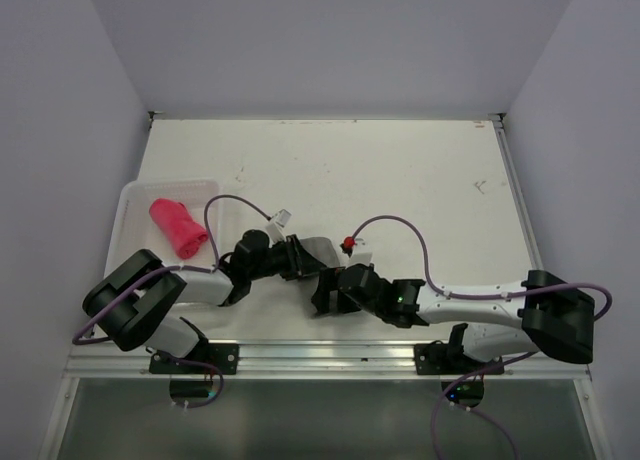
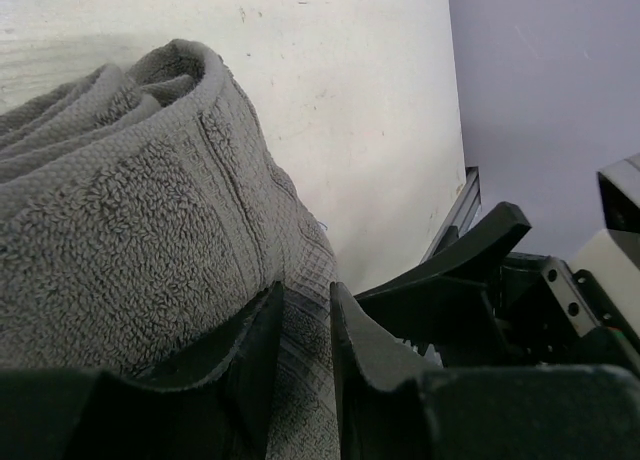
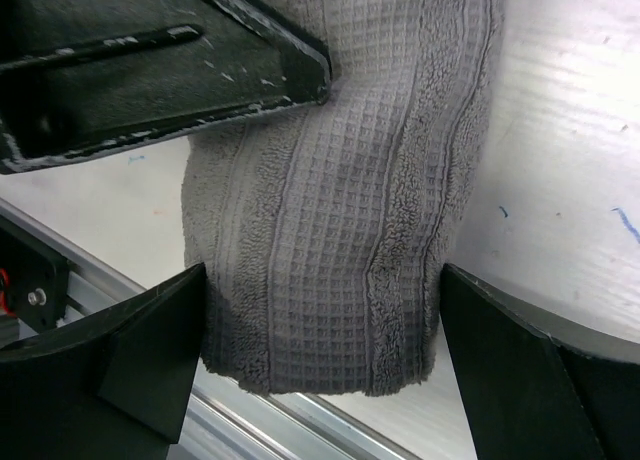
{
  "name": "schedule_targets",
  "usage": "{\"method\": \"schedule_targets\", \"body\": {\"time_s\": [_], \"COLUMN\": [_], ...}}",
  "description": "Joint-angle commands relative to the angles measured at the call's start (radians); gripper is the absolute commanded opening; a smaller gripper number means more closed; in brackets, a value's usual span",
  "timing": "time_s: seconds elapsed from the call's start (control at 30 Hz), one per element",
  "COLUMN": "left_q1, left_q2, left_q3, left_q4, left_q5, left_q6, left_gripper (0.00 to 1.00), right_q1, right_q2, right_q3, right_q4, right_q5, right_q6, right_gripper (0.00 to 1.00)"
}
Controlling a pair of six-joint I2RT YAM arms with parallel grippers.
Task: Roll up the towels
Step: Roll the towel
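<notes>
At the left edge of the white desk (image 1: 400, 170), the white perforated plastic basket (image 1: 128, 208) holds the bright pink-red cloth towel (image 1: 178, 227), rolled up; near the desk's front middle sits the grey-taupe terry towel (image 3: 330, 210), bunched into a loose roll; the left gripper (image 2: 305, 305) is partly open at its woven border; the right gripper (image 3: 325, 280) is released, jaws spread wide on either side of the towel's end.
</notes>
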Motion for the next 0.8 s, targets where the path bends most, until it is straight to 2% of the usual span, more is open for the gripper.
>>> {"method": "schedule_targets", "body": {"time_s": [0.0,0.07,0.27,0.33,0.5,0.63,0.77], "left_q1": [0.007,0.008,0.018,0.024,0.061,0.100,0.116], "left_q2": [0.024,0.026,0.004,-0.019,-0.106,-0.129,-0.151], "left_q3": [-0.057,-0.060,-0.036,0.016,0.208,0.422,0.526], "left_q4": [-0.182,-0.182,-0.216,-0.263,-0.572,-0.840,-1.067], "left_q5": [-0.051,-0.055,-0.045,-0.051,-0.127,-0.178,-0.215], "left_q6": [0.044,0.044,0.051,0.077,0.172,0.269,0.309], "left_gripper": [0.31,0.31,0.31,0.36,0.47,0.62,0.69], "right_q1": [-0.002,-0.003,0.001,0.010,0.061,0.108,0.145], "right_q2": [0.035,0.053,0.058,0.046,0.047,0.104,0.154], "right_q3": [-0.041,-0.047,-0.041,-0.032,0.061,0.156,0.196], "right_q4": [0.114,0.143,0.140,0.103,-0.004,-0.098,-0.124], "right_q5": [-0.079,-0.090,-0.046,0.014,0.151,0.294,0.373], "right_q6": [0.071,0.078,0.055,0.042,-0.011,-0.027,-0.012], "right_gripper": [0.95,0.92,0.65,0.55,0.48,0.45,0.43]}}
